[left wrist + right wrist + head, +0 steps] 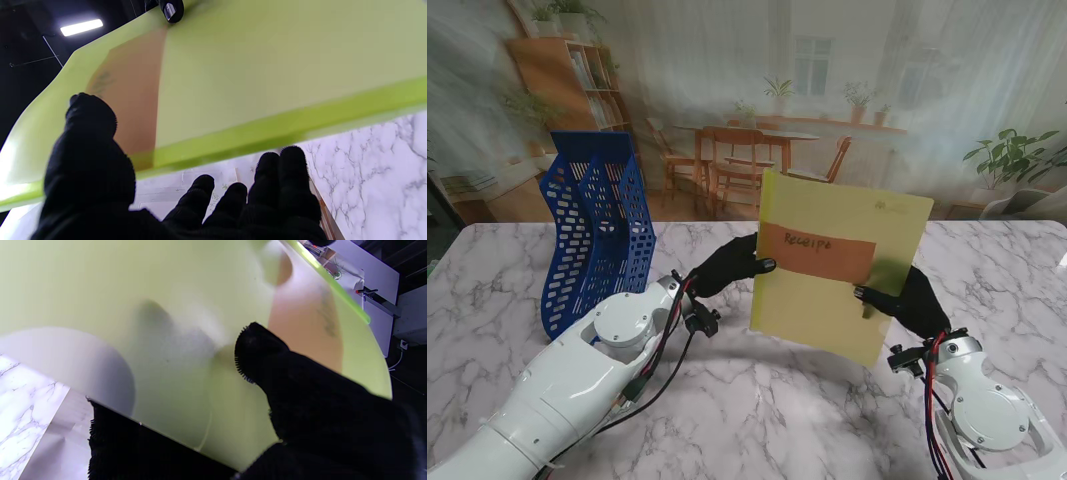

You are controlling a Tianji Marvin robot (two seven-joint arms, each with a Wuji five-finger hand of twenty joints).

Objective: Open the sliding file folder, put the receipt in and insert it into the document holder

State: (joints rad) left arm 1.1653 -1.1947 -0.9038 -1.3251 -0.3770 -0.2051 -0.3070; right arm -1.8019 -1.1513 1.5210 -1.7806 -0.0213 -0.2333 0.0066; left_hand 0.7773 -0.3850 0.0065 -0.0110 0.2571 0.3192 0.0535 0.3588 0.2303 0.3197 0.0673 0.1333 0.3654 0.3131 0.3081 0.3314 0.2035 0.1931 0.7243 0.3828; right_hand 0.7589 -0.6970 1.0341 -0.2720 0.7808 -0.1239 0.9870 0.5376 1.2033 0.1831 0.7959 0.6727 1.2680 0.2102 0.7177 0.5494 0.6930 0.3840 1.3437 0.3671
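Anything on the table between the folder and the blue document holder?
Only the left hand, closing on the folder; past it, bare marble up to the holder. The stand view shows it.

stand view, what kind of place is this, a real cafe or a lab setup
Probably a lab mock-up: the cafe scene is a printed backdrop behind a marble table, with a blue document holder set out.

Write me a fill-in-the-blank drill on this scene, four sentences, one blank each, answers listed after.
1. The yellow-green file folder is held off the marble table by the ____ hand.
2. The word handwritten on the orange slip inside the folder is ____.
3. The document holder is ____ in colour.
4. In the stand's view, the document holder stands on the robot's ____ side of the folder.

The left hand is closing on one edge, the right hand grips the other.

Missing words: right; Receipt; blue; left
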